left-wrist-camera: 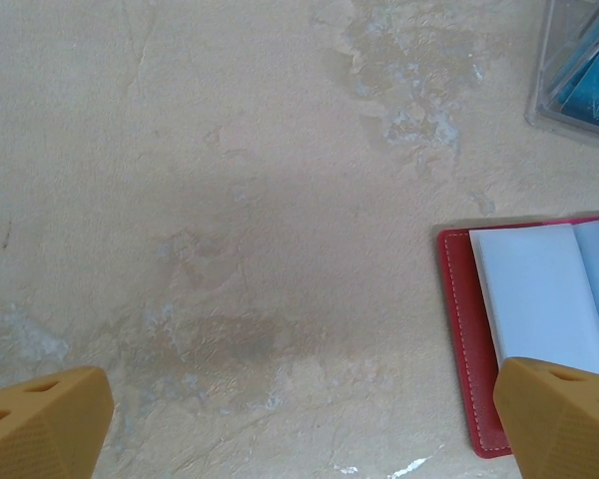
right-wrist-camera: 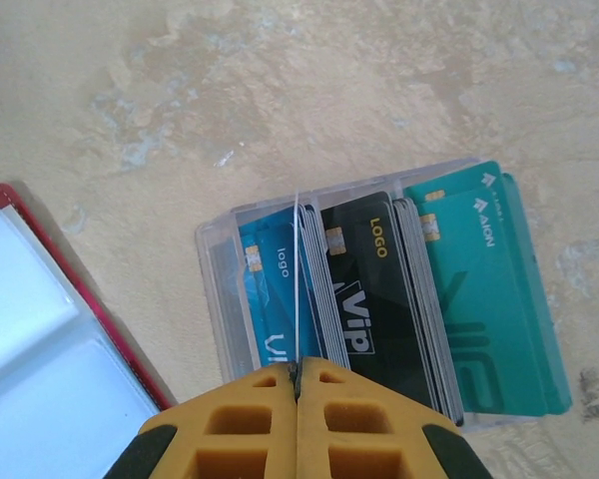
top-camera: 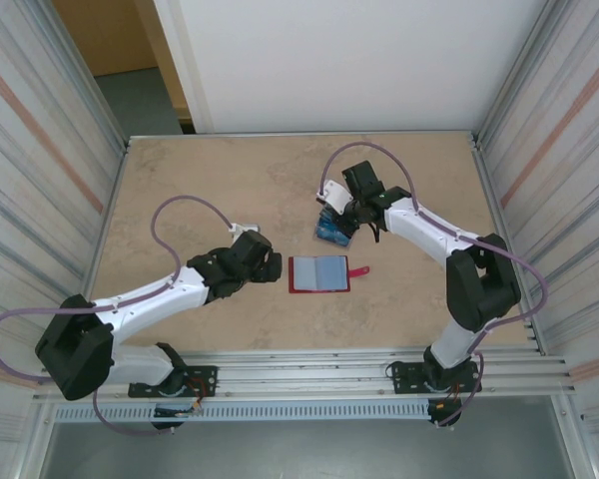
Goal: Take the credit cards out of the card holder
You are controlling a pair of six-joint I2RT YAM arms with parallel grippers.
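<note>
The red card holder (top-camera: 319,273) lies spread open on the table, its grey-blue pockets (left-wrist-camera: 539,309) facing up and its snap tab (top-camera: 359,270) pointing right. My left gripper (top-camera: 265,264) hovers open just left of it; one orange finger (left-wrist-camera: 564,414) overlaps the holder's left edge, and bare table lies between the fingers. My right gripper (right-wrist-camera: 298,371) is shut on one thin credit card (right-wrist-camera: 298,279), seen edge-on. It holds the card above a clear box (right-wrist-camera: 215,289) with blue, black and teal credit cards (right-wrist-camera: 479,289) stacked inside. The holder's corner (right-wrist-camera: 40,339) shows at the lower left.
The clear card box (top-camera: 331,228) sits just beyond the holder, near the table's middle. Ribbed metal walls (top-camera: 40,150) close in the left and right sides, and a rail (top-camera: 309,369) runs along the near edge.
</note>
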